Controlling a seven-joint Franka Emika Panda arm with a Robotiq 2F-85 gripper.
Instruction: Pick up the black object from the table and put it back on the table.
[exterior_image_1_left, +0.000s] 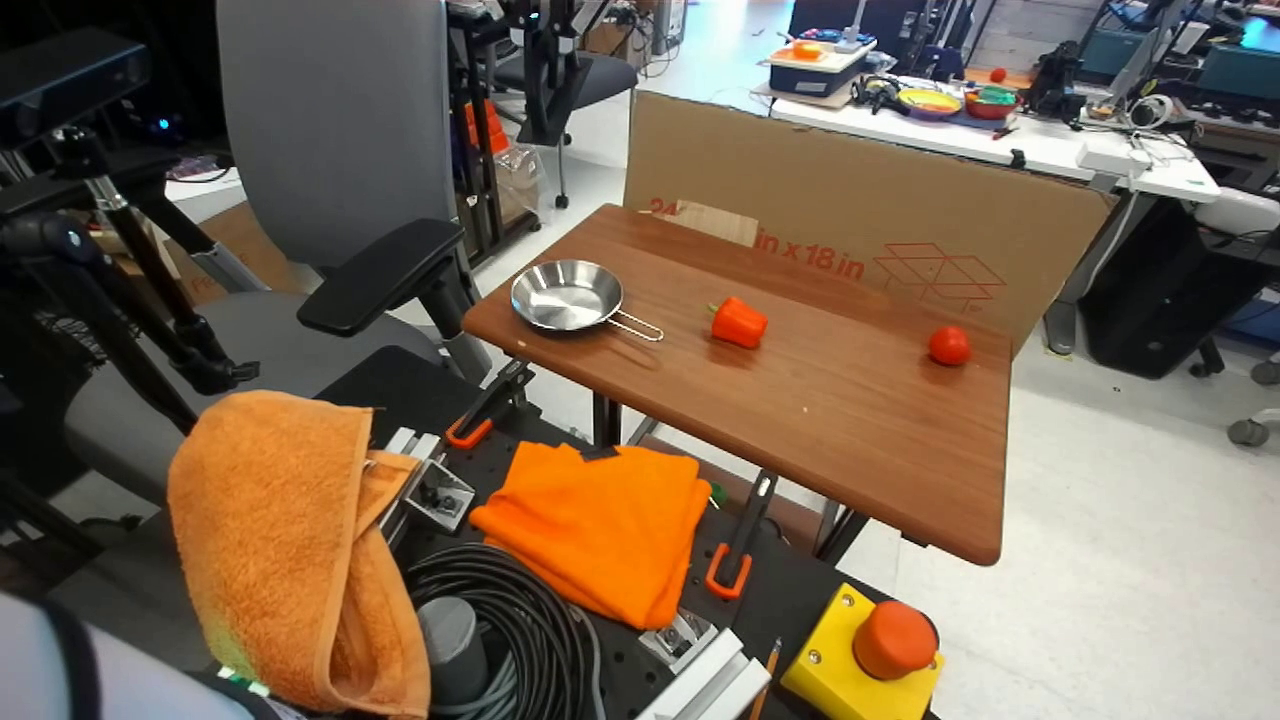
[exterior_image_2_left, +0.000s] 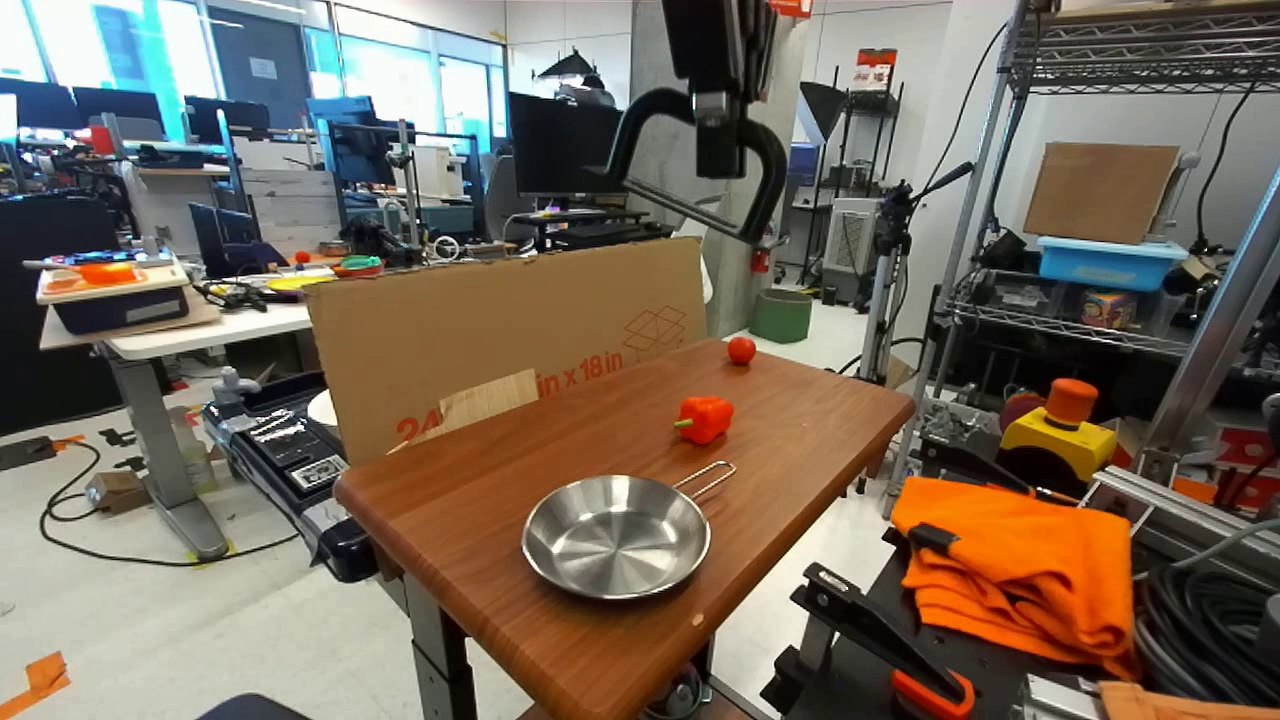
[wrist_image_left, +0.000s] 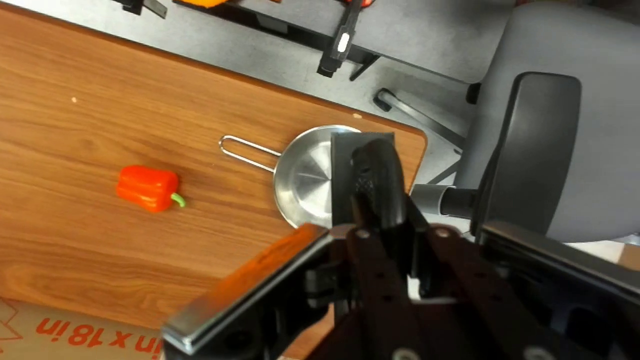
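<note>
High above the table (exterior_image_2_left: 470, 450), clear of its top, the black object (exterior_image_2_left: 775, 165) hangs from my gripper (exterior_image_2_left: 720, 140). It has a curved black arch, and a thin straight bar spans its lower side. In the wrist view the black object (wrist_image_left: 342, 180) appears as a dark flat strip with a rounded handle, covering part of the pan behind it. My gripper (wrist_image_left: 400, 232) is shut on that handle; its dark fingertips are hard to separate from the black piece. The brown table (exterior_image_1_left: 850, 420) also shows in the wrist view.
A steel pan (exterior_image_2_left: 615, 540) with a wire handle stands near one table end. An orange-red pepper (exterior_image_1_left: 740, 323) lies mid-table and a red tomato (exterior_image_1_left: 949, 345) sits towards the opposite end. A cardboard panel (exterior_image_1_left: 860, 190) borders one long side; a grey chair (exterior_image_1_left: 335, 130) stands beside the pan's end.
</note>
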